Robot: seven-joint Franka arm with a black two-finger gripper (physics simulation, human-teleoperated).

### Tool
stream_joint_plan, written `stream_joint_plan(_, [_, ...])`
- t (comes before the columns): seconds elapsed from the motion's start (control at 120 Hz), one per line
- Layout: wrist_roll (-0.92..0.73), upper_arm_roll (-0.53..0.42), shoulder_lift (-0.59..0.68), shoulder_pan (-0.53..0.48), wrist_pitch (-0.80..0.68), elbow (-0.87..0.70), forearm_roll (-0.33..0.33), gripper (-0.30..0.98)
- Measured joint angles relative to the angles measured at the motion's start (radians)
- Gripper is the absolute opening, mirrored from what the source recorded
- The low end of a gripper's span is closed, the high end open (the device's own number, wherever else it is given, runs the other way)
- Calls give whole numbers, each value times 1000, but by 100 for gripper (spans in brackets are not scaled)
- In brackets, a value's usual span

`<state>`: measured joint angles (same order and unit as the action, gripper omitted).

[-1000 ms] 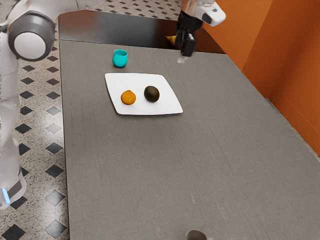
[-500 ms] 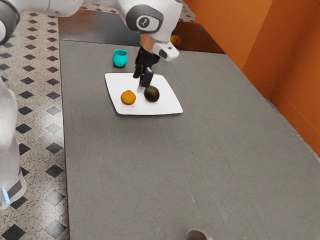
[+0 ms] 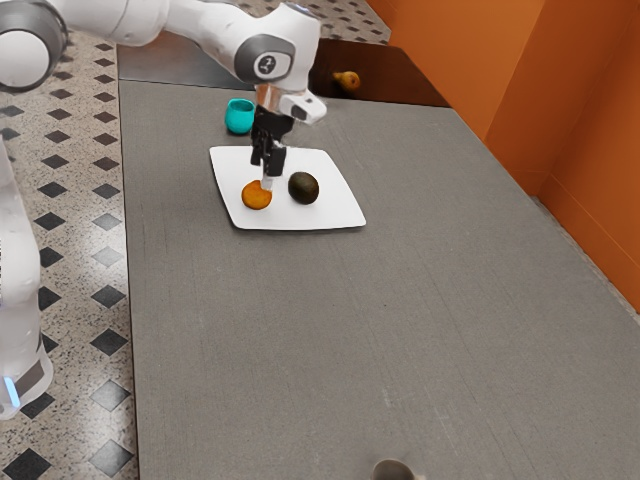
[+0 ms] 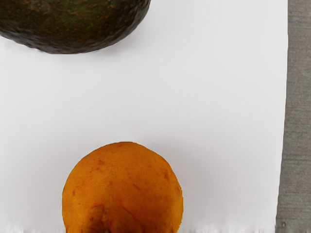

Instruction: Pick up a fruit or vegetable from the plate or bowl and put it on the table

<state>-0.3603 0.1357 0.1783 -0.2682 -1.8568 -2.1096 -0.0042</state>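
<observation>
My gripper (image 3: 266, 182) is low over the white plate (image 3: 322, 212), its tips at the upper edge of the orange fruit (image 3: 256, 196). Whether its fingers stand apart cannot be told. A dark avocado (image 3: 304, 188) lies on the plate beside the orange fruit, toward the exterior view's right. In the wrist view the orange fruit (image 4: 124, 189) is just under the hand, and the avocado (image 4: 73, 22) lies apart from it on the plate (image 4: 218, 107).
A teal cup (image 3: 240, 116) stands on the grey table (image 3: 380, 320) behind the plate. A yellowish pear-like fruit (image 3: 347, 81) is on the dark surface beyond the table's far edge. A round grey object (image 3: 393, 470) sits at the near edge.
My hand has swung from beyond the plate toward the exterior view's left, past the avocado, and come down to the orange fruit. The fruits on the plate have kept their places.
</observation>
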Motion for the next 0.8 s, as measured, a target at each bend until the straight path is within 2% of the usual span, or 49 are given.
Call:
stream_joint_plan(0.217, [-34, 1, -1, -22, -16, -20, -8, 69])
stream_joint_plan(0.65, [-79, 0, -137, -47, -105, -19, -70, 69])
stream_joint_plan(0.8, [-88, -5, -132, -43, -123, -19, -74, 41])
